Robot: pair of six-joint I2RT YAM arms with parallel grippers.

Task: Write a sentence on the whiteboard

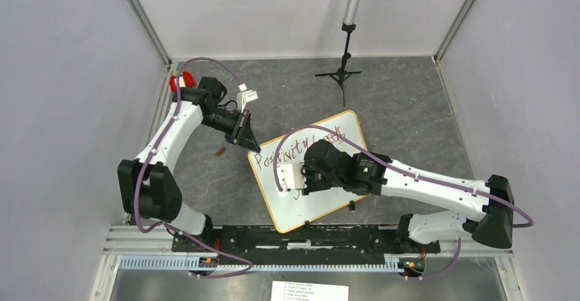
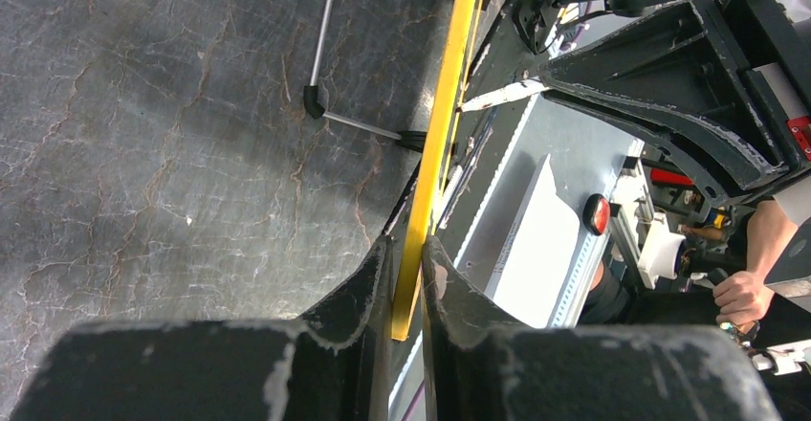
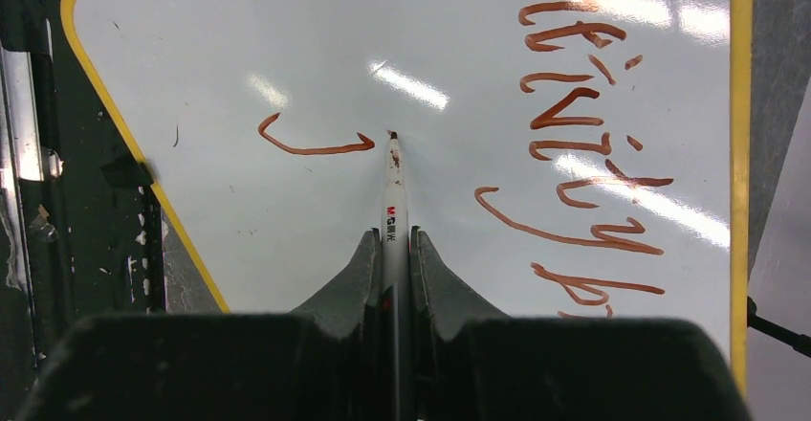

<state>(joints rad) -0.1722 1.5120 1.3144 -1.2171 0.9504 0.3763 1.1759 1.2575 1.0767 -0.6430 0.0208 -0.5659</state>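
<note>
We see even, bright overhead light in the top view, with only faint, soft shadows on the dark table (image 1: 410, 109). In the right wrist view, that light glares in white streaks across the whiteboard (image 3: 287, 48), washing over some of the writing (image 3: 564, 115). The marker (image 3: 392, 177) is sharp, while the right gripper (image 3: 394, 237) blurs near the lens. The left gripper (image 2: 406, 247) is likewise soft at the bottom of its view.

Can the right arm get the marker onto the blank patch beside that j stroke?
Probably yes. The right gripper holds the marker with its tip beside the j stroke, and the whiteboard around it is bare, nothing lying across it.
</note>
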